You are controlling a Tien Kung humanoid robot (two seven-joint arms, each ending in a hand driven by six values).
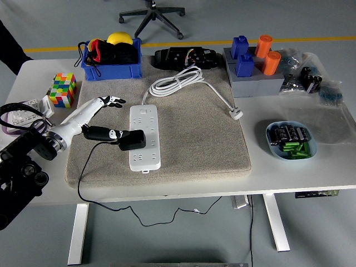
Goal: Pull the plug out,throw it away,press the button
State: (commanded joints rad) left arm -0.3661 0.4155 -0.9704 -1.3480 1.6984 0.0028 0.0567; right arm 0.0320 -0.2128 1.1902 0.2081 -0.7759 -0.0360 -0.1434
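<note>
A white power strip [146, 136] lies lengthwise on the grey mat [194, 139]. Its white cord [177, 81] is coiled behind it and ends in a loose white plug [236, 114]. A black plug [133, 140] sits at the strip's left edge near the middle of its length, and its thin black cable [83, 169] runs off the table's near edge. My left hand [114, 133] reaches in from the left, with its lower fingers [103, 133] stretched out to the black plug. The other fingers [111, 101] stick out above, clear of the strip. I cannot make out a button on the strip.
A blue bin [111, 69] of black, red and yellow items and a colour cube [62, 90] stand at the back left. At the back right is a grey stand [256, 83] with blue and orange blocks. A blue bowl [272, 133] of batteries sits at the right, with small bags [311, 80] behind it.
</note>
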